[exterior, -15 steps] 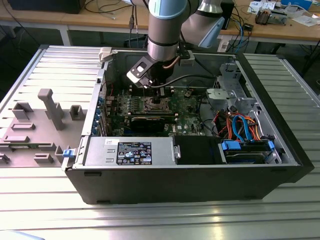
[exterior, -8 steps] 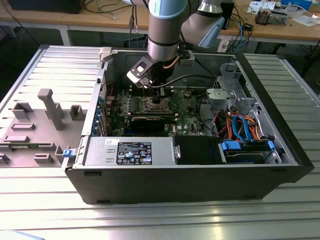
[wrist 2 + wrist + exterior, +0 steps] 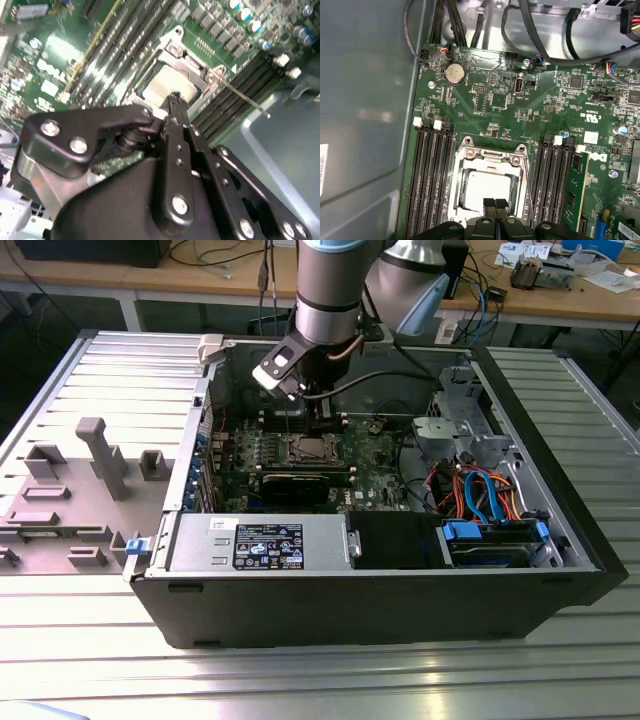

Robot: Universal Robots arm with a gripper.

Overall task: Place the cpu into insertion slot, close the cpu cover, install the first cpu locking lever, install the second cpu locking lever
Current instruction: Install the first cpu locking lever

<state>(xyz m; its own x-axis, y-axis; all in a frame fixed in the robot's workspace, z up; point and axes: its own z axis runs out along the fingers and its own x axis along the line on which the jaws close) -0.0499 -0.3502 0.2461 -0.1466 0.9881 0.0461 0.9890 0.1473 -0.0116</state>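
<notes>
The cpu (image 3: 479, 186) lies flat in the insertion slot (image 3: 312, 448) on the green motherboard, its pale metal top showing through the window of the cpu cover (image 3: 490, 156), which lies down over it. My gripper (image 3: 495, 204) is shut, its black fingertips pressed together just over the near edge of the cpu (image 3: 167, 85). Nothing shows between the fingers. A thin metal locking lever (image 3: 245, 100) sticks out at an angle from the corner of the cover (image 3: 192, 62). In the exterior view the gripper (image 3: 320, 425) hangs straight above the socket.
Rows of long memory slots (image 3: 430, 180) flank the socket on both sides. Black cables (image 3: 540, 40) run over the board's far edge. The open case (image 3: 560, 530) holds a drive bay with coloured wires (image 3: 480, 495) and a power supply (image 3: 260, 545).
</notes>
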